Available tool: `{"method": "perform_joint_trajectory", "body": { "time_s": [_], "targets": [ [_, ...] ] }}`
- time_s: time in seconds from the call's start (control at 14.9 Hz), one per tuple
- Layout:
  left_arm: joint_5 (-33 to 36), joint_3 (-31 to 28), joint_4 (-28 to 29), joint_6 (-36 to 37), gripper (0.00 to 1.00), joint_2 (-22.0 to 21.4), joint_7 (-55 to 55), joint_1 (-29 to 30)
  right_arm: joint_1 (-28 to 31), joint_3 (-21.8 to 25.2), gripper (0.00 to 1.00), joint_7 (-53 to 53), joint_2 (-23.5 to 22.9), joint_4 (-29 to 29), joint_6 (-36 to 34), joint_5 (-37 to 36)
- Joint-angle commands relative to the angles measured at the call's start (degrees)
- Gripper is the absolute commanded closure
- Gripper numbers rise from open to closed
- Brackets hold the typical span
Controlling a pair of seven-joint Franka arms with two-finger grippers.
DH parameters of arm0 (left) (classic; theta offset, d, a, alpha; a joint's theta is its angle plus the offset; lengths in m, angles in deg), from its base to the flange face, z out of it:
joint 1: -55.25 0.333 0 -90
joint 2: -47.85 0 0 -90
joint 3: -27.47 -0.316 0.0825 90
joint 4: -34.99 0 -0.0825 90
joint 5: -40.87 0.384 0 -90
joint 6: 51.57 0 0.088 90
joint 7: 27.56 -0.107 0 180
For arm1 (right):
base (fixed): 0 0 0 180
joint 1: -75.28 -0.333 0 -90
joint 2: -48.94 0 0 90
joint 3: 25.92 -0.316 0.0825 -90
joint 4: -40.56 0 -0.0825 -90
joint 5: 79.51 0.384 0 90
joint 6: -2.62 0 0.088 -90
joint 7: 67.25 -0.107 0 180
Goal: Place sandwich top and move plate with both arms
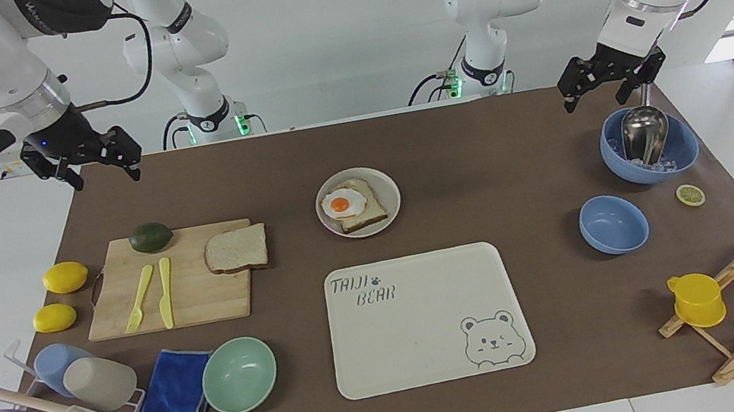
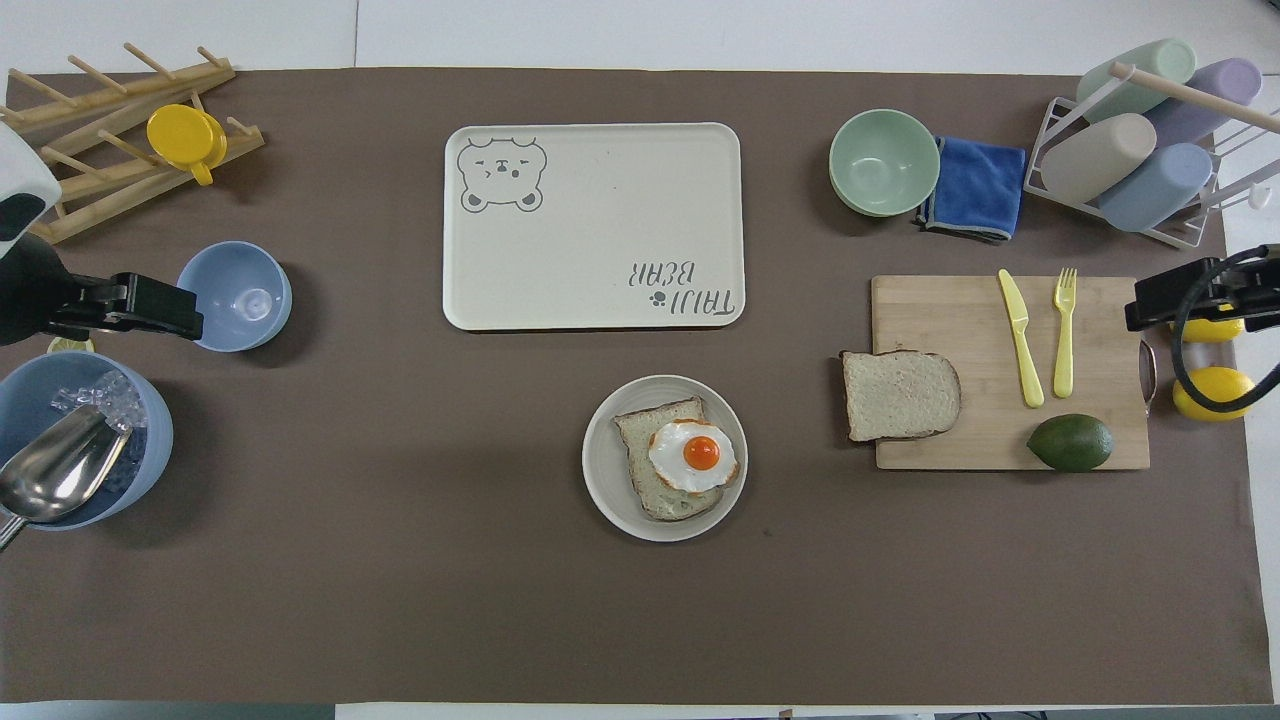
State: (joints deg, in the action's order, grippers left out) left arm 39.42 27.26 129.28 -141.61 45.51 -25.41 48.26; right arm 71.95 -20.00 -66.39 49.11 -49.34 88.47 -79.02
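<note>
The sandwich top (image 1: 236,249) (image 2: 900,394), one slice of tan bread with a brown crust, lies flat on the edge of a wooden cutting board (image 1: 181,297) (image 2: 1000,440), partly overhanging the side that faces the table's middle. On the same board are a yellow knife (image 1: 164,293) (image 2: 1020,337), a yellow fork (image 1: 140,298) (image 2: 1064,331) and a green avocado (image 1: 151,237) (image 2: 1070,442).

Well apart from the slice, near the middle of the table, sits the plate (image 1: 385,186) (image 2: 610,485) — small, round, beige-grey. It holds another bread slice topped with a fried egg (image 1: 344,204) (image 2: 694,455). Farther from the robots than the plate lies a cream bear tray (image 1: 427,317) (image 2: 594,225), with nothing on it.

The right gripper (image 1: 104,169) (image 2: 1160,300) hangs in the air over the brown mat at the right arm's end of the table, fingers spread apart and holding nothing. The left gripper (image 1: 598,91) (image 2: 150,305) hangs over the left arm's end, above an empty blue bowl beside the one that holds ice and a metal scoop (image 1: 644,131) (image 2: 55,478) — its fingers are also parted and hold nothing.

Two lemons (image 1: 65,277) (image 2: 1212,392) lie beside the board, toward the table's edge.
</note>
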Motion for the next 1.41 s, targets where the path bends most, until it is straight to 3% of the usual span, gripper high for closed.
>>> {"method": "perform_joint_trajectory", "body": {
  "time_s": [0.0, 0.54, 0.74, 0.81, 0.94, 1.21, 1.34],
  "targets": [
    [-0.2, -0.1, 0.0, 0.9, 0.00, -0.6, -0.3, 0.1, 0.8, -0.3, 0.00, 0.6, -0.7, 1.0, -0.2, -0.4],
    [-0.3, -0.1, 0.0, 1.0, 0.00, -0.6, -0.3, 0.1, -0.2, -0.7, 0.00, 0.1, 0.1, 0.3, -0.3, -0.3],
    [-0.3, -0.1, 0.0, 1.0, 0.00, -0.6, -0.3, 0.1, -1.3, -0.9, 0.00, 0.4, 3.8, -8.5, 5.6, -2.0],
    [-0.2, -0.1, 0.0, 1.0, 0.00, -0.6, -0.3, 0.1, -3.9, -1.0, 0.00, -0.5, 4.0, -10.9, 7.8, -7.1],
    [-0.3, -0.1, 0.0, 1.0, 0.00, -0.6, -0.3, 0.1, -9.5, -1.0, 0.00, -7.1, 1.3, -12.2, 8.9, -15.5],
    [-0.2, -0.1, 0.0, 1.0, 0.00, -0.6, -0.3, 0.1, -18.4, -1.0, 0.00, -19.4, -8.8, -11.6, 11.8, -23.1],
    [-0.2, -0.2, 0.0, 1.0, 0.00, -0.6, -0.3, 0.1, -20.3, -1.3, 0.00, -25.4, -12.5, -12.1, 15.6, -23.3]
  ]
}}
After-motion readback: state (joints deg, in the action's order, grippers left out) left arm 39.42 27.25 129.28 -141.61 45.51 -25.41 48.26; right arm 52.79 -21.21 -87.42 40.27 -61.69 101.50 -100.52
